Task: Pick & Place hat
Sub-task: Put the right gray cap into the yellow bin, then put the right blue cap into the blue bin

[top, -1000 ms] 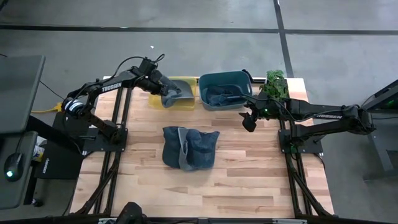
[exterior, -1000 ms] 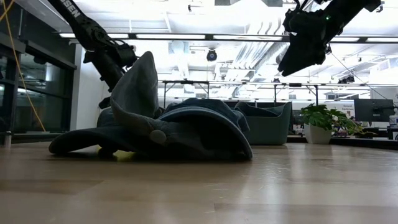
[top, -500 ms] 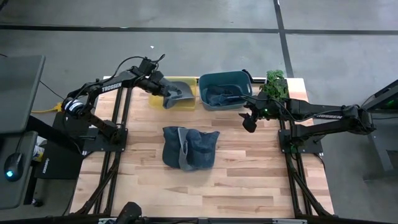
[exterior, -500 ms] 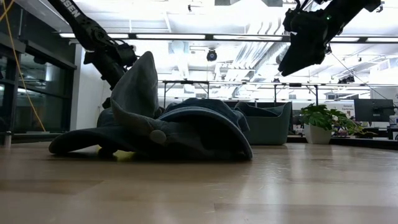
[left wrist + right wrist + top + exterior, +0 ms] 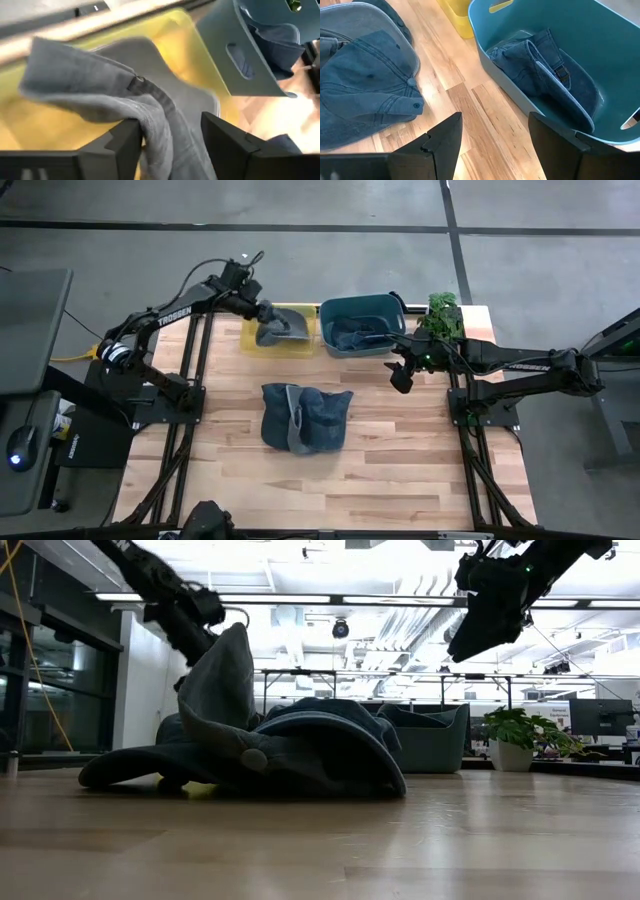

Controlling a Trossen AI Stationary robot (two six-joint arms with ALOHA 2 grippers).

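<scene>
Release phase at the yellow bin (image 5: 281, 332), upper centre-left of the high view. One second ago the left gripper (image 5: 262, 311) sat lower over this bin with its fingers closed on the grey hat (image 5: 277, 330). Now the arm has lifted toward the upper left of the frame and the fingers have parted — in the left wrist view they stand apart on either side of the grey fabric (image 5: 150, 120), which drapes between them and spreads over the yellow floor. Whether the cloth has fully left the pads cannot be told. Judgement: this hat counts as placed once the gripper clears it.

Container status:
- Yellow bin: holds the grey hat, lying crumpled across most of its floor
- Teal bin (image 5: 362, 324), just right of the yellow one: holds one denim hat (image 5: 545, 70) resting against the inner wall

Outstanding items: a pile of denim hats (image 5: 303, 416) lies at the centre of the table (image 5: 400, 470), well apart from both bins. In the low view it fills the left half of the frame.

The right gripper (image 5: 401, 375) hovers near the teal bin, right of centre in the high view — fingers spread wide, holding nothing. Judgement: the next pick should come from the central pile
</scene>
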